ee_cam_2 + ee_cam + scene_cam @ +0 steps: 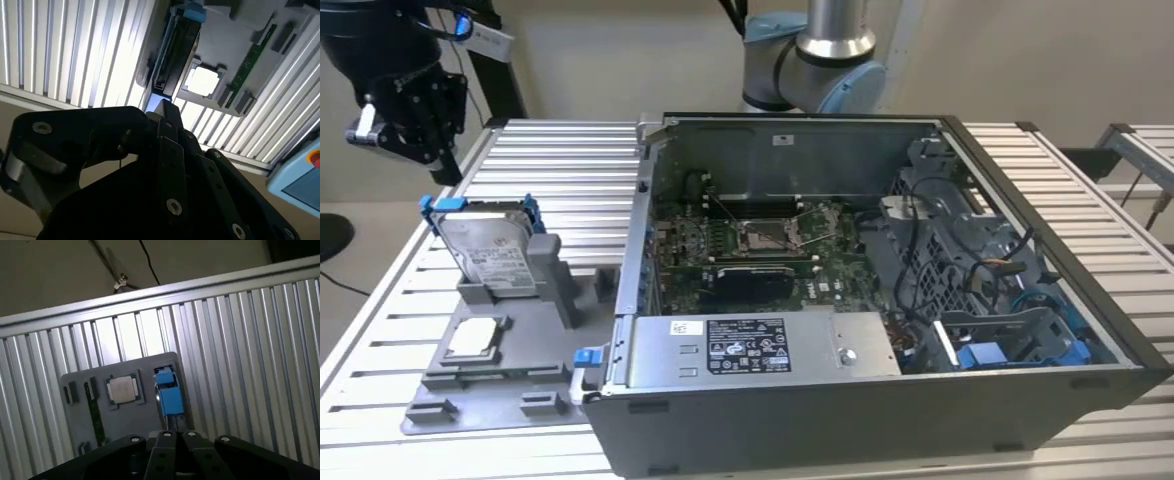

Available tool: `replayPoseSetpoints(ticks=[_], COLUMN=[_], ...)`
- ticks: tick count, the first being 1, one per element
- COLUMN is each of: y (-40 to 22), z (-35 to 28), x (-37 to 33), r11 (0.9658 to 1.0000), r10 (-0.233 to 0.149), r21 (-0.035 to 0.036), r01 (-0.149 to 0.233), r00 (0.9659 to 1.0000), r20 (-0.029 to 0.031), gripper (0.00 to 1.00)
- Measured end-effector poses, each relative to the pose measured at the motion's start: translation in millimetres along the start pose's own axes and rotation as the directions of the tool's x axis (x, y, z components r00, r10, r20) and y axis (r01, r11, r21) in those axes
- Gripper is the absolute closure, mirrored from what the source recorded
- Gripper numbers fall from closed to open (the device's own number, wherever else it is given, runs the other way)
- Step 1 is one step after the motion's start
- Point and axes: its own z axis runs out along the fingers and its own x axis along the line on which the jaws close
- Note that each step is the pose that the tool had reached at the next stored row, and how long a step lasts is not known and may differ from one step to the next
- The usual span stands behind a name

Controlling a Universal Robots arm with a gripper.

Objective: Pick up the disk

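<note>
at the exterior view's upper left the gripper (403,118) hangs, jaws closed and empty, above the disk (494,245) standing upright in a grey holder (568,290).

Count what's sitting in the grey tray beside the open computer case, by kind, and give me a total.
disk: 1
chip: 1
memory stick: 1
Total: 3
</note>
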Motion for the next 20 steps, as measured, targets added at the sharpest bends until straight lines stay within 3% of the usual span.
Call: replayPoseSetpoints(ticks=[6, 10, 15, 17, 18, 19, 20], y=[1.6, 1.7, 2.2, 4.5, 6.0, 7.2, 7.9], z=[0.7, 1.5, 2.2, 2.4, 2.7, 3.0, 3.5], x=[1.1, 1.9, 5.7, 9.2, 10.7, 12.0, 13.5], r11=[0.9979, 0.9938, 0.9885, 0.9878, 0.9876, 0.9875, 0.9874], r10=[-0.065, -0.111, -0.151, -0.155, -0.156, -0.156, -0.157], r21=[-0.0001, 0.0000, 0.0139, 0.0154, 0.0174, 0.0209, 0.0226], r01=[0.065, 0.111, 0.151, 0.155, 0.156, 0.156, 0.156], r00=[0.9979, 0.9938, 0.9886, 0.9879, 0.9878, 0.9877, 0.9875], r20=[-0.0023, -0.0040, -0.0045, -0.0044, -0.0036, 0.0026, 0.0132], gripper=[1.00, 1.00, 1.00, 1.00, 1.00, 1.00, 1.00])
